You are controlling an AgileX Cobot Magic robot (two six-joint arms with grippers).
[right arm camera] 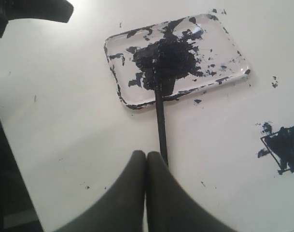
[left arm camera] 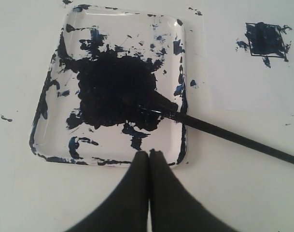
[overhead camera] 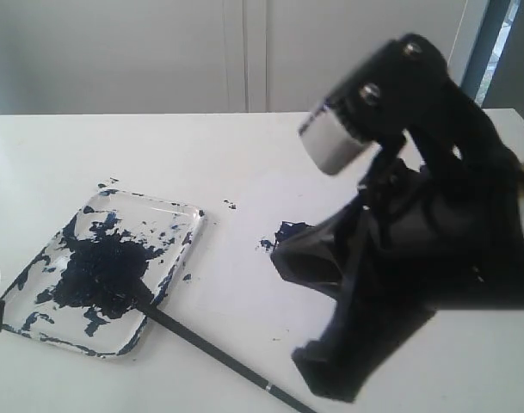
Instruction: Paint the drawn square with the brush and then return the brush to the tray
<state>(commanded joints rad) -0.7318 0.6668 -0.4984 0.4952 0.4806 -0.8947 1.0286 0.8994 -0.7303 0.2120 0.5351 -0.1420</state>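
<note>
The tray (overhead camera: 171,219) (left arm camera: 40,140) (right arm camera: 229,53) lies on the white table, blotched with dark blue-black paint. The brush (overhead camera: 210,353) (left arm camera: 224,133) (right arm camera: 161,125) rests with its tip in the blotch and its black handle sloping out over the rim onto the table. My right gripper (right arm camera: 147,154) (overhead camera: 317,366) is shut and empty; the handle's end lies on the table, well below the fingers. My left gripper (left arm camera: 149,153) is shut and empty, hovering at the tray's near rim. The drawn square (left arm camera: 266,39) (right arm camera: 287,150) is daubed blue-black; in the exterior view my right arm covers most of it.
A white sheet of paper (left arm camera: 248,82) carries the square, with paint smears around its outline. Small dark specks (overhead camera: 230,205) dot the table. My right arm (overhead camera: 416,224) fills the right side of the exterior view. The left arm (right arm camera: 31,12) shows as a dark shape beside the tray.
</note>
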